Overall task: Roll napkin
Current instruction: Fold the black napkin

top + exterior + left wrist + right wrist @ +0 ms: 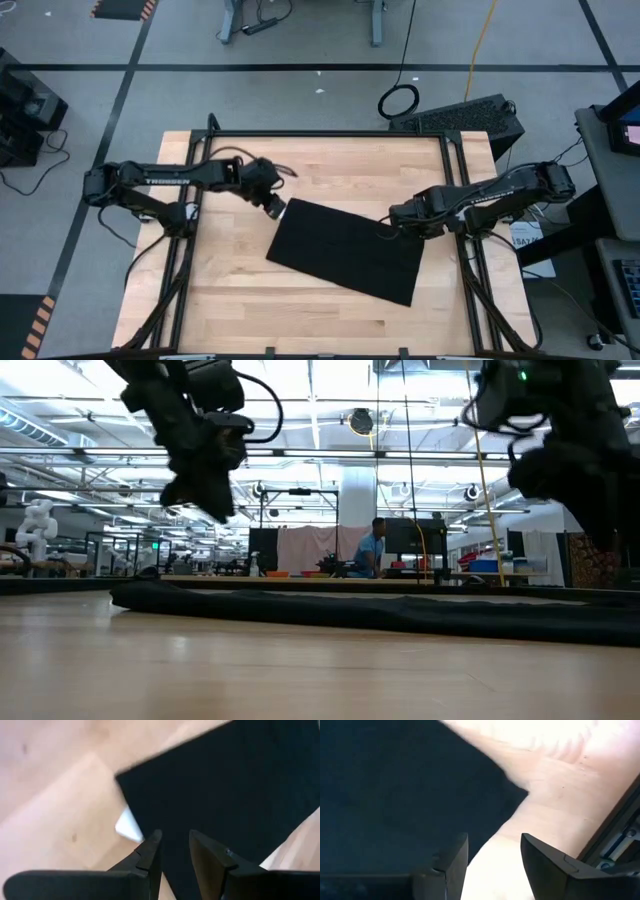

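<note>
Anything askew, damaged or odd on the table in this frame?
Nothing damaged. The black napkin lies flat but rotated askew to the table edges, not yet rolled. The left gripper hangs over its corner near the white tag; the right gripper, open, is at the adjacent corner.

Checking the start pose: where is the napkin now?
In the high view the napkin lies flat, right of centre on the wooden table, between both grippers.
</note>
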You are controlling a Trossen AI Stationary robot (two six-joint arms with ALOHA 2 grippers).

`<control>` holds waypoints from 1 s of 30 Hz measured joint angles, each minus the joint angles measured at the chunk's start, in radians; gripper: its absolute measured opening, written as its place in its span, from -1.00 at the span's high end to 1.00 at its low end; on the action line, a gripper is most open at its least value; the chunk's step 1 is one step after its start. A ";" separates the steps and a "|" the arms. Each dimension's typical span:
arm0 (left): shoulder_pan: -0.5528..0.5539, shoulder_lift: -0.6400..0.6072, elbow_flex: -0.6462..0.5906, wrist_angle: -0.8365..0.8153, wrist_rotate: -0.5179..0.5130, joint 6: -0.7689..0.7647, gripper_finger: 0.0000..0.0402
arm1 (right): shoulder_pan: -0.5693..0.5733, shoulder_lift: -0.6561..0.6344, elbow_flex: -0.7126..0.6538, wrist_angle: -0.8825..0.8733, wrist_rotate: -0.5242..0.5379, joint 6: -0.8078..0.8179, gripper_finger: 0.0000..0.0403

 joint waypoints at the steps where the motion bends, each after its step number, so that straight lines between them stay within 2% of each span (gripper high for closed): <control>1: 0.016 0.008 0.003 0.031 0.003 0.026 0.50 | -0.001 0.000 -0.022 0.007 0.003 0.006 0.14; 5: 0.066 0.064 0.004 0.099 0.040 0.133 0.50 | -0.001 0.000 -0.102 0.054 0.027 0.046 0.14; 9: 0.075 0.137 0.004 0.122 0.059 0.225 0.50 | -0.001 0.000 -0.176 0.180 0.036 0.049 0.14; 12: 0.053 0.198 0.002 0.129 0.068 0.273 0.50 | -0.001 0.000 -0.222 0.268 0.062 0.075 0.14; 17: -0.005 0.281 0.003 0.139 0.192 0.295 0.50 | -0.001 -0.002 -0.264 0.330 0.096 0.099 0.21; 19: -0.034 0.304 0.003 0.140 0.205 0.297 0.50 | -0.001 -0.002 -0.267 0.331 0.096 0.108 0.27; 24: -0.099 0.363 0.003 0.206 0.194 0.396 0.50 | 0.000 -0.001 -0.265 0.353 0.071 0.133 0.41; 30: -0.104 0.452 0.010 0.192 0.060 0.455 0.50 | 0.022 0.001 -0.222 0.354 0.069 0.175 0.44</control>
